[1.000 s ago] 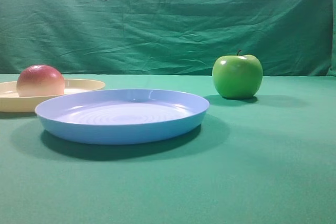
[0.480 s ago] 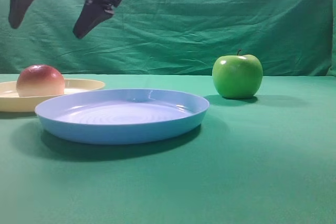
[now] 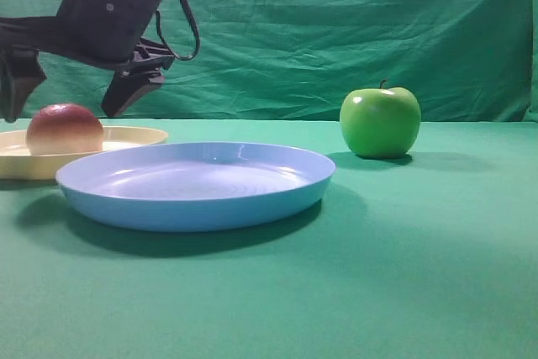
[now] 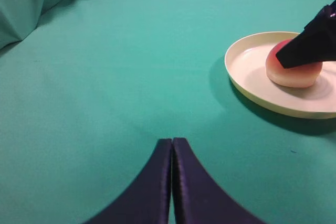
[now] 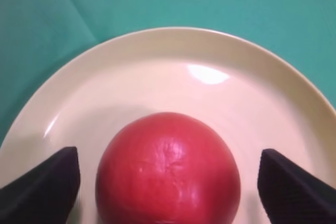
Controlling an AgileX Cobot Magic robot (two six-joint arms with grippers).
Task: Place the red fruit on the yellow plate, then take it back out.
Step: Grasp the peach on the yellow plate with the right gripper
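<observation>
On the yellow plate (image 5: 173, 66) sits the red fruit (image 5: 168, 169), the right gripper (image 5: 170, 182) straddling it, jaws wide, holding nothing; uneven closing could roll it away.

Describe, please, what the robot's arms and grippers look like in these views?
The right gripper has a boxy black body with a small round screw on its side and a thin black cable looping beside it. Its fingers are matte black wedges tapering to blunt tips. The left gripper shows only two dark, slightly purplish-black fingers that curve to narrow tips. No markings or labels are visible.
</observation>
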